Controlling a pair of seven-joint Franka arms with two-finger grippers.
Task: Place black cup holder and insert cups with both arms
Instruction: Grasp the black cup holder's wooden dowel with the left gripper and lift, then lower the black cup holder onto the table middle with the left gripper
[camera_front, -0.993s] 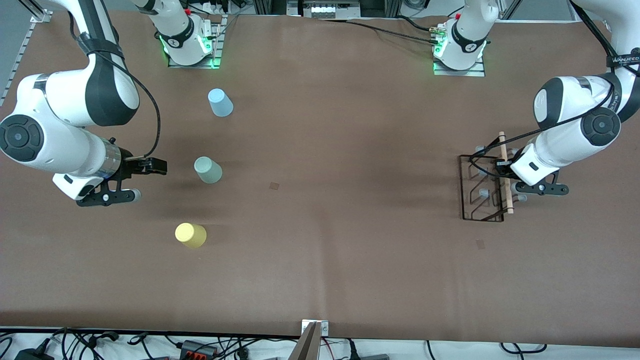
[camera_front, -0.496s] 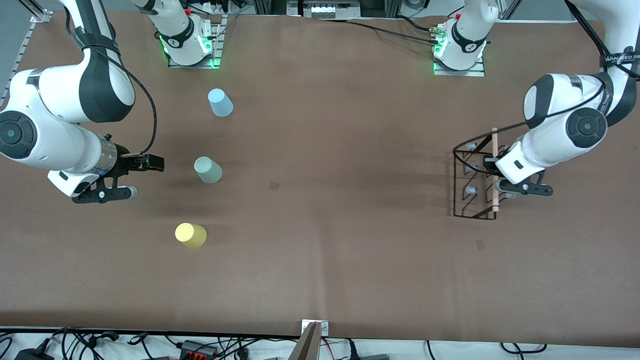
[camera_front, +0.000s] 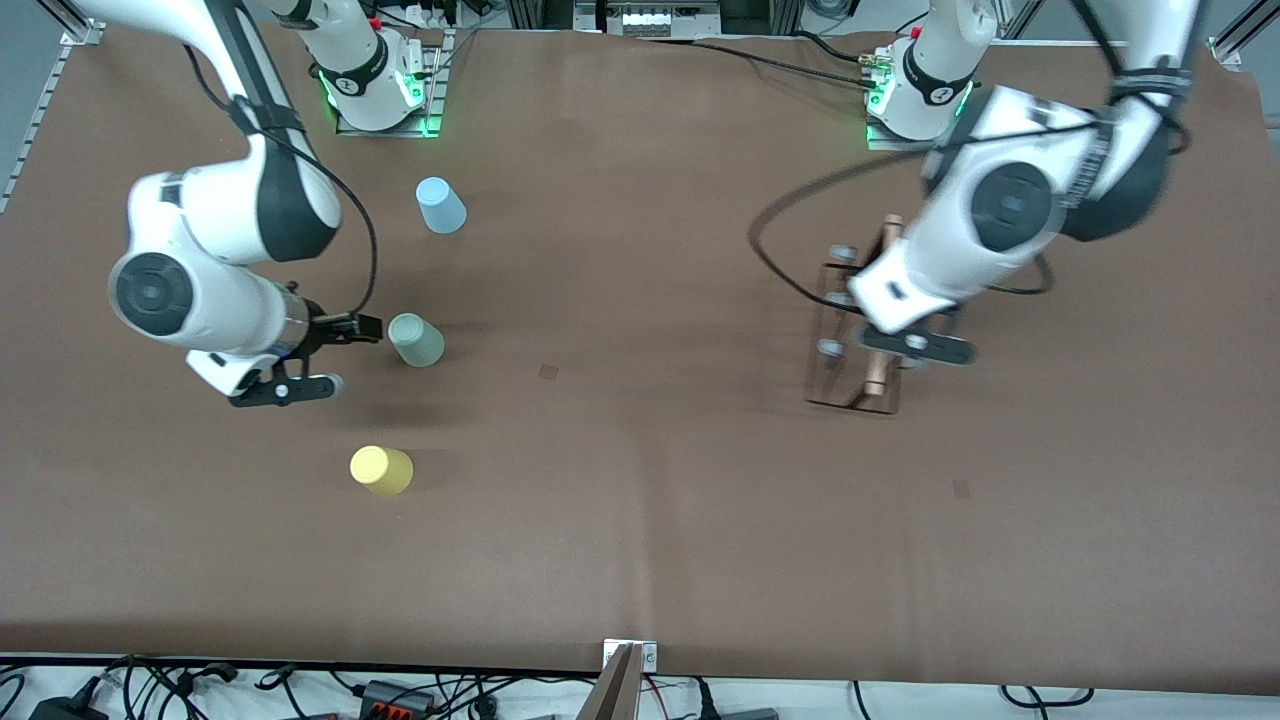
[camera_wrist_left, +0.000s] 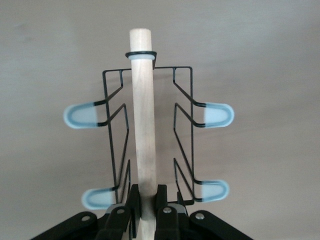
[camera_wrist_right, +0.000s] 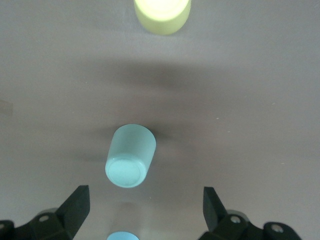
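— Any luck making out the black cup holder (camera_front: 850, 340) from the front view?

— Barely. Smeared by blur toward the left arm's end of the bench, half covered by the left arm's wrist. Same smear on the left gripper (camera_front: 893, 352).

— From the left wrist?

— Sharp, but clipped: wooden handle (camera_wrist_left: 145, 125) cut off at the picture's edge just past the clamping fingers (camera_wrist_left: 132, 200). Only four prongs (camera_wrist_left: 82, 116) in frame.

— Right wrist?

— Yellow cup (camera_wrist_right: 162, 15) cut by the edge, light blue cup (camera_wrist_right: 122, 236) down to a sliver, right gripper (camera_wrist_right: 145, 200) down to two spread fingertips.
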